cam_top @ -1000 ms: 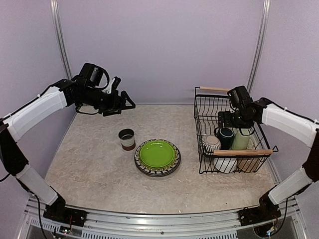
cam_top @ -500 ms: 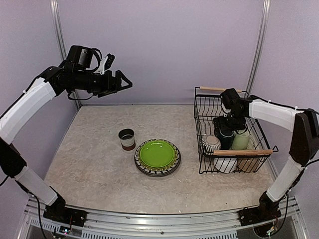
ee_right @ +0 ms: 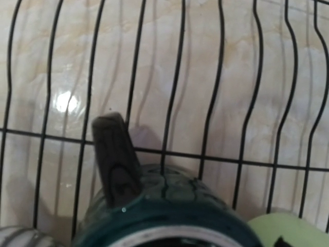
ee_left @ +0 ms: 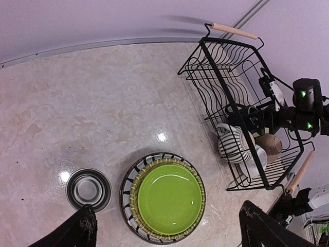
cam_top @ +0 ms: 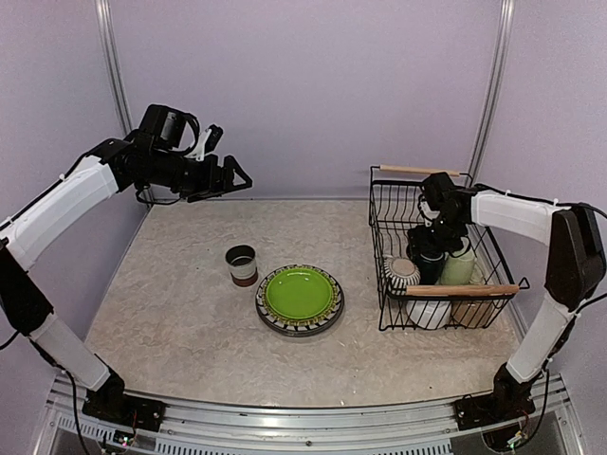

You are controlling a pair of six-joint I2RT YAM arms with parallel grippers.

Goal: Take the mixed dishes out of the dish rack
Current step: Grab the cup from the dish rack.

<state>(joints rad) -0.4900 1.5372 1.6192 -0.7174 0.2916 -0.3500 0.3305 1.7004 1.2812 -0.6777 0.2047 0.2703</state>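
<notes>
- Change, right arm: the right hand has dropped from above the dish rack into it. It now sits directly over the dark teal mug, whose base fills the bottom of the wrist view.
- Right hand state: open, not yet closed on the mug. Its fingers fall almost wholly outside the wrist view.
- Mug position: upside down inside the rack, immediately beneath the right hand. A pale green mug stands just beside it on one side and a striped cup lies on the other.
- Change, left arm: the left hand has risen, then eased slightly down. It hangs high above the desk, fingers spread wide, carrying nothing.
- Already unloaded: a brown-white mug and a plate stack topped by the lime-green plate rest on the desk, well below the left hand.
- Implication: the dark teal mug is judged to be the next item out, and a grasp appears imminent. Several pieces remain in the rack.
</notes>
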